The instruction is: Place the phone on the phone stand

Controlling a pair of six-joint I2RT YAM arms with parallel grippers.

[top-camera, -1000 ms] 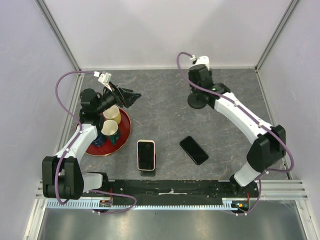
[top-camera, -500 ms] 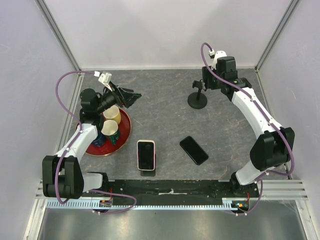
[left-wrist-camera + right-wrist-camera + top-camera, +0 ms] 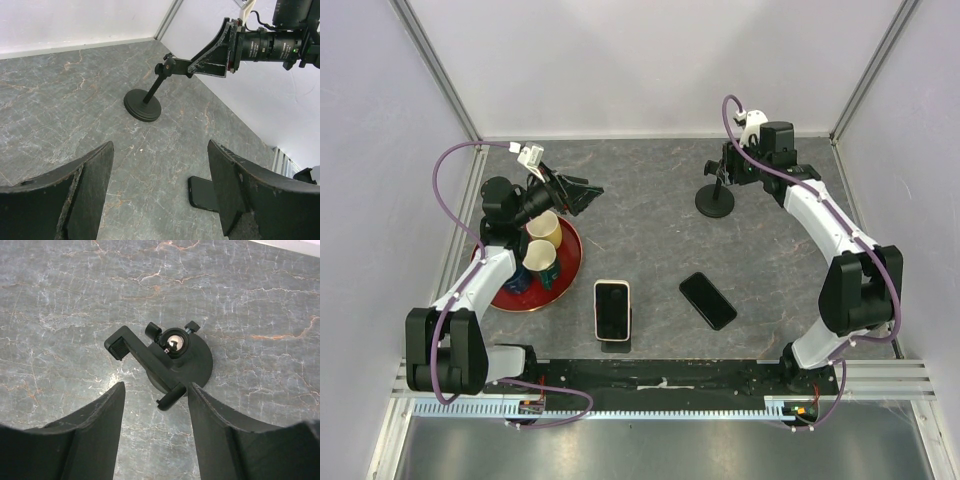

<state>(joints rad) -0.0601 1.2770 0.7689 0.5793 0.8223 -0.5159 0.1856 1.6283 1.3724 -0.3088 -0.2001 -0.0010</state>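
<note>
Seen from overhead, the right gripper hovers at the head of the phone stand, which sits near the far edge of the table. Both phones are well apart from it, near the front: a black phone lying flat and, to its left, a white-cased phone propped on a black support. Neither is held. In the right wrist view the jaws stand apart and straddle the lower clip of the stand's tilted cradle; whether a finger touches it cannot be told. The nearest risk is here. The stand is a thin pole on a small round base, so a sideways nudge or a pinch on the cradle could tip it or slide it. It could also swivel the ball joint to an angle that will not hold a phone. The left gripper, jaws wide apart and empty, hangs beside a red tray carrying three cups, and a careless swing toward a phone could knock them. Having two phones also invites picking the wrong one. The black one lies flat on the table and offers only thin edges that could slip from the fingers.
</note>
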